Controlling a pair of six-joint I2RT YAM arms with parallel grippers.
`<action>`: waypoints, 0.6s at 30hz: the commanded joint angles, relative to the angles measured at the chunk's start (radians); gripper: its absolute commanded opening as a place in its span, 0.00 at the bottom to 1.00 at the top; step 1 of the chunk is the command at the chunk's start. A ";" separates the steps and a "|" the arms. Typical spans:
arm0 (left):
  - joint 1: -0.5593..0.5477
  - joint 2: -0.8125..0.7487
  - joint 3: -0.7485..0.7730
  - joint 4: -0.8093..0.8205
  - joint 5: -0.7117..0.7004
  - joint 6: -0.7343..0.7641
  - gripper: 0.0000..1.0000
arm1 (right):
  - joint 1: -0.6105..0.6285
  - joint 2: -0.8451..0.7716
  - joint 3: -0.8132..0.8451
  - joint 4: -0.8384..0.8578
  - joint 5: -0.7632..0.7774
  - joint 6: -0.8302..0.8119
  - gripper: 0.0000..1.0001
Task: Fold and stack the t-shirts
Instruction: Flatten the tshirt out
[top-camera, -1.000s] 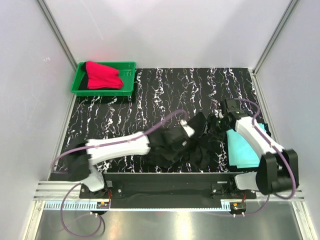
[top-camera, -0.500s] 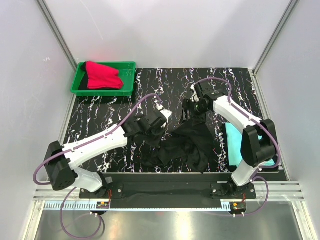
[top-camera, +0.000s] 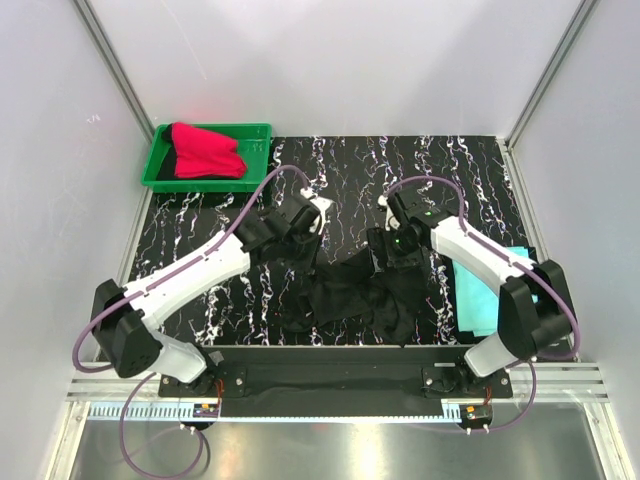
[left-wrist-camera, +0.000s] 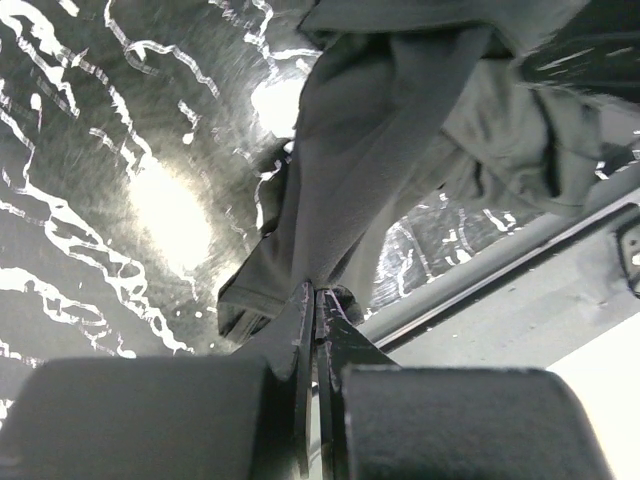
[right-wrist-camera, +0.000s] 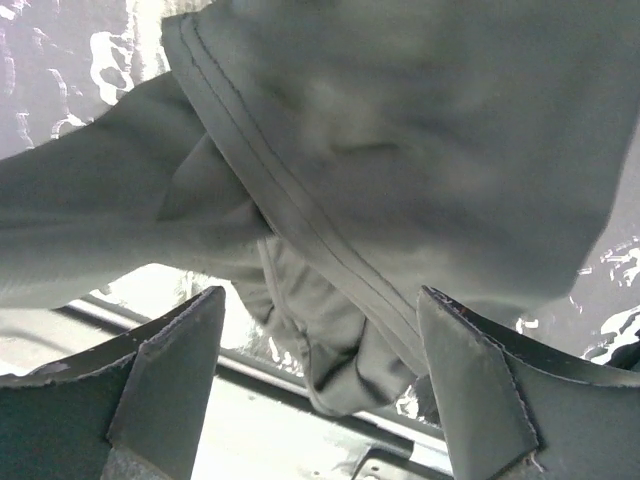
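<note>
The black t-shirt (top-camera: 360, 300) lies crumpled on the marbled mat between my arms. My left gripper (top-camera: 298, 238) is shut on an edge of the black t-shirt (left-wrist-camera: 380, 150), which stretches away from the jaws (left-wrist-camera: 318, 295). Over the shirt's right side, my right gripper (top-camera: 388, 258) stands open. In the right wrist view a hemmed fold of the black t-shirt (right-wrist-camera: 400, 150) hangs between the spread fingers (right-wrist-camera: 320, 300) without being pinched. The turquoise t-shirt (top-camera: 490, 290) lies flat at the right edge, partly under the right arm. The red t-shirt (top-camera: 205, 150) rests in the green tray.
The green tray (top-camera: 258, 160) sits at the mat's back left corner. White walls with metal posts close in the left, right and back. The metal rail (top-camera: 340, 355) carrying both arm bases runs along the near edge.
My left gripper has carried its edge of the black shirt further back and left, stretching the cloth. My right gripper has opened wider and moved slightly left, over the shirt's right side.
</note>
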 joint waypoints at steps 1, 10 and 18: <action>0.008 0.013 0.082 0.004 0.054 0.041 0.00 | 0.049 0.056 0.030 0.055 0.070 -0.035 0.84; 0.034 0.003 0.151 -0.053 0.033 0.052 0.00 | 0.076 0.170 0.098 0.057 0.412 0.005 0.66; 0.088 -0.085 0.161 -0.120 -0.077 0.062 0.00 | 0.076 0.092 0.190 0.002 0.479 -0.017 0.14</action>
